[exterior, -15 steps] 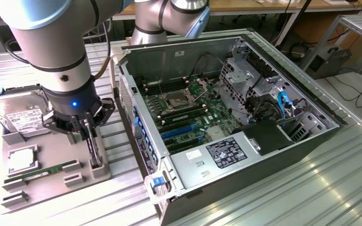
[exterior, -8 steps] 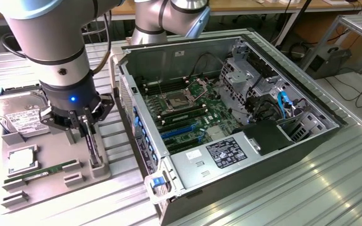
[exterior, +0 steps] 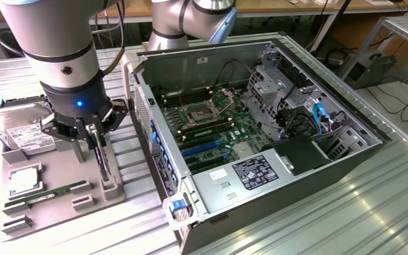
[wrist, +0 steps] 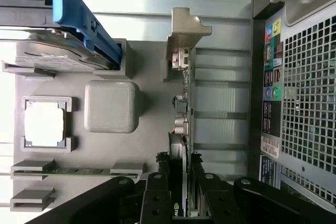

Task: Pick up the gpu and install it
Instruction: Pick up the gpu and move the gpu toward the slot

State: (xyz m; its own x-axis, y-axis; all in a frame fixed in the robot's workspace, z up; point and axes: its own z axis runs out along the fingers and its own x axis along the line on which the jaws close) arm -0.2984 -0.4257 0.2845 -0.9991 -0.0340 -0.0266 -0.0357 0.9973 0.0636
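Note:
The gpu (exterior: 105,169), a slim black card, hangs on edge in my gripper just over the grey fixture tray (exterior: 62,210) at the exterior view's left. In the wrist view the gpu (wrist: 181,111) runs away from me, ending in its silvery bracket (wrist: 185,30). My gripper (exterior: 93,152) is down over the card's upper edge. Its black fingers (wrist: 157,190) press the card from both sides, so my gripper (wrist: 181,184) is shut on it. The card's lower edge is just above the tray holder.
The open computer case (exterior: 275,95) lies right of the tray, with motherboard and blue slots (exterior: 204,150) exposed. On the tray are a silver hard drive (exterior: 21,133), a CPU (exterior: 25,180) and a green RAM stick (exterior: 48,194). The case's rear panel (wrist: 304,103) is close beside the card.

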